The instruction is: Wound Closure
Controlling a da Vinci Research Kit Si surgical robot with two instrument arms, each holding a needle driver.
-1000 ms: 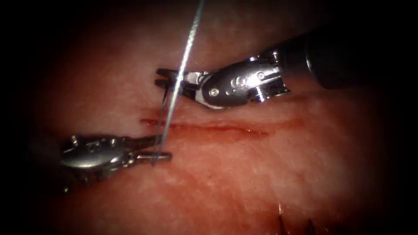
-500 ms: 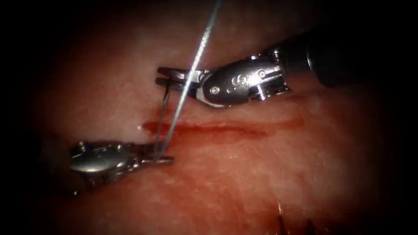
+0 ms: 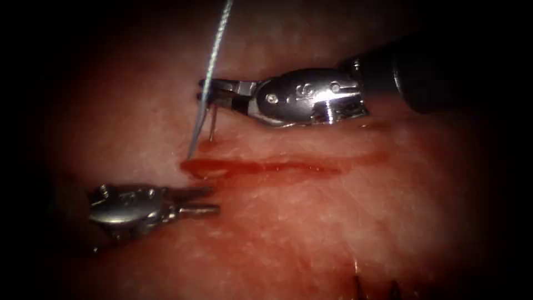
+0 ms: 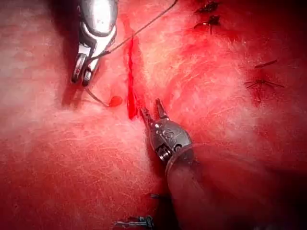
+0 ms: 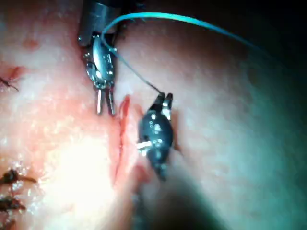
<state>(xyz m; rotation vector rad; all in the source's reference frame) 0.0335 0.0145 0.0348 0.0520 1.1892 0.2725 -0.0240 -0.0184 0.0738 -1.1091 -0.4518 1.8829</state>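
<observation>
The cut (image 3: 277, 165) runs across the tissue (image 3: 311, 233), with red fluid (image 3: 202, 166) pooled at its left end. My right tool (image 3: 204, 93) hovers over the far edge of the cut at that left end, jaws shut on the needle (image 3: 214, 50). The pale thread comes down from the upper edge of the view, passes the jaws and bends back up to them above the tissue. The short dark needle (image 3: 212, 125) hangs from the jaws. My left tool (image 3: 211, 201) lies on the near side, jaws open and holding nothing. The right wrist view shows my right tool (image 5: 164, 98) gripping the needle (image 5: 192, 20).
Older stitches with cut thread ends sit at the lower edge of the endoscope view (image 3: 361, 286) and beside the cut in the left wrist view (image 4: 261, 84). The right tool's dark shaft (image 3: 422, 66) crosses the upper right.
My left tool let go of the thread and its jaws opened. The freed thread swung left and up, away from the left jaws, and now bends back up by the cut's left end. More red fluid has pooled there.
</observation>
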